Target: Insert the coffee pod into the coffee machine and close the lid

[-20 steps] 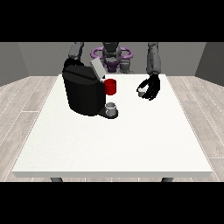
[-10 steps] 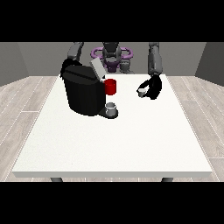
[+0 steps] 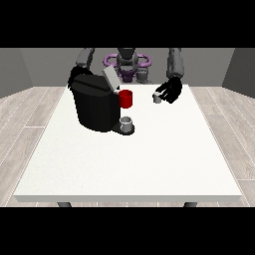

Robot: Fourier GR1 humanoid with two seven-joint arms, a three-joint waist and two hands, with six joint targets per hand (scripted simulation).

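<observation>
From my end, the hand at the view's right (image 3: 172, 90) has its fingers curled around the coffee pod (image 3: 158, 98), up above the worktop (image 3: 149, 159). It's off to the side of the coffee machine (image 3: 95, 102), whose lid (image 3: 110, 77) is up. The other hand (image 3: 74, 75) is behind the machine, can't tell its fingers.

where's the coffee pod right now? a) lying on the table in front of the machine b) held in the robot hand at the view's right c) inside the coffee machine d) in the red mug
b: the small grey coffee pod sits in the curled fingers of the robot hand at the view's right, off to the side of the coffee machine, whose lid stands open.
</observation>
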